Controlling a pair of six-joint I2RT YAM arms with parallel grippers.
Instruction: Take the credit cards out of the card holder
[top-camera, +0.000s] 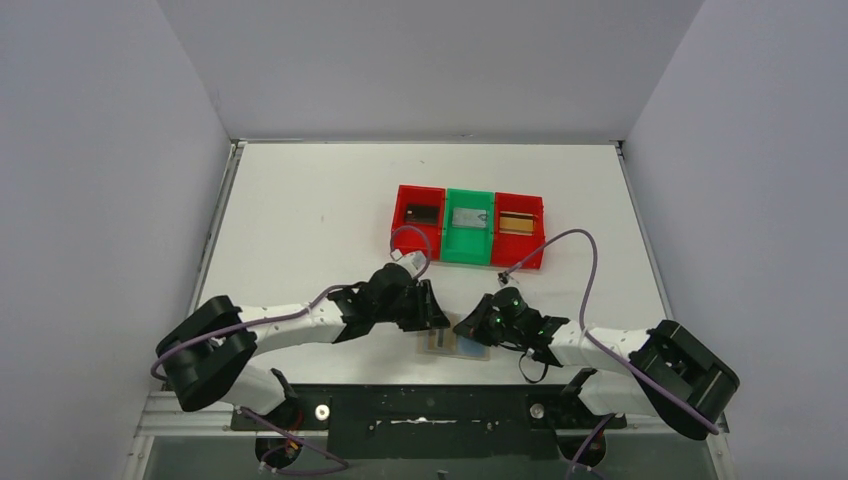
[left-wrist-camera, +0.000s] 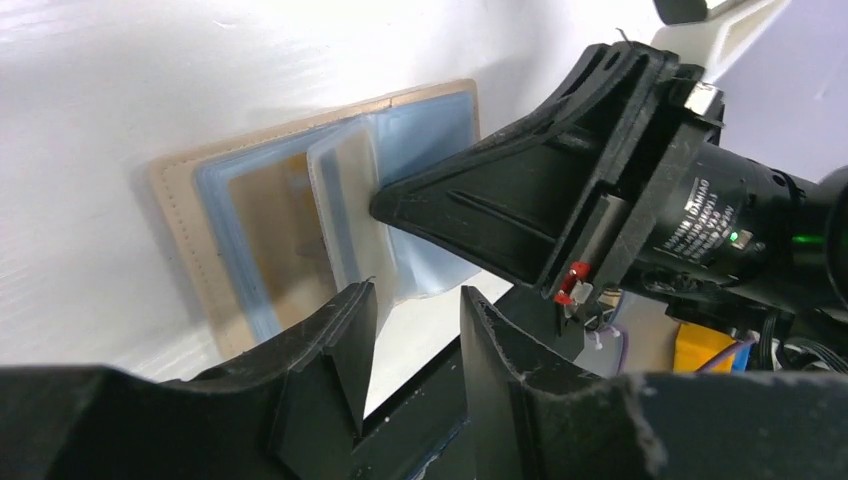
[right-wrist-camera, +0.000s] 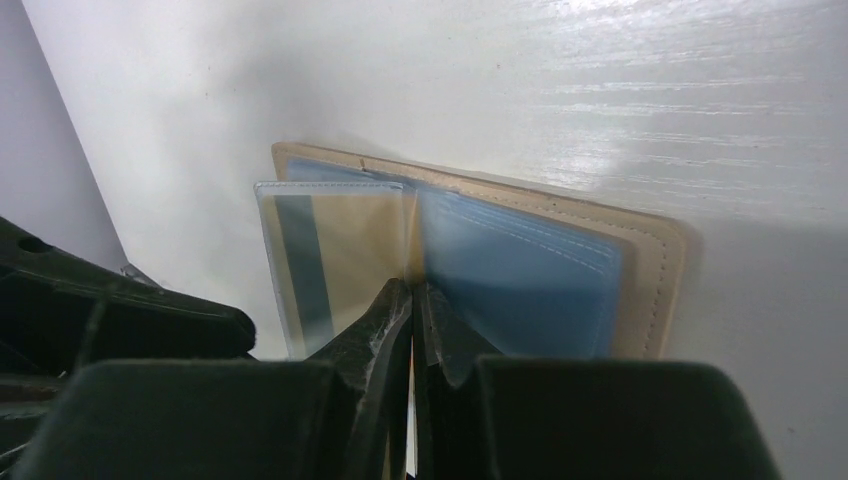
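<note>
The card holder (top-camera: 461, 346) lies open near the table's front edge, tan with pale blue-grey sleeves. It also shows in the left wrist view (left-wrist-camera: 190, 215) and the right wrist view (right-wrist-camera: 655, 270). A tan card with a dark stripe (right-wrist-camera: 330, 250) sits inside a clear sleeve that stands up from the fold; the same card shows in the left wrist view (left-wrist-camera: 275, 225). My right gripper (right-wrist-camera: 412, 287) is shut, its tips against the holder's middle fold (top-camera: 468, 327). My left gripper (left-wrist-camera: 417, 290) is open above the holder toward its far edge, one fingertip (left-wrist-camera: 362, 292) touching the raised sleeve.
A row of small trays stands behind the arms: red (top-camera: 404, 200), green (top-camera: 468, 246), red (top-camera: 538, 212), each with a flat card-like item in it. The table's front edge and black mounting rail (top-camera: 430, 405) lie just below the holder.
</note>
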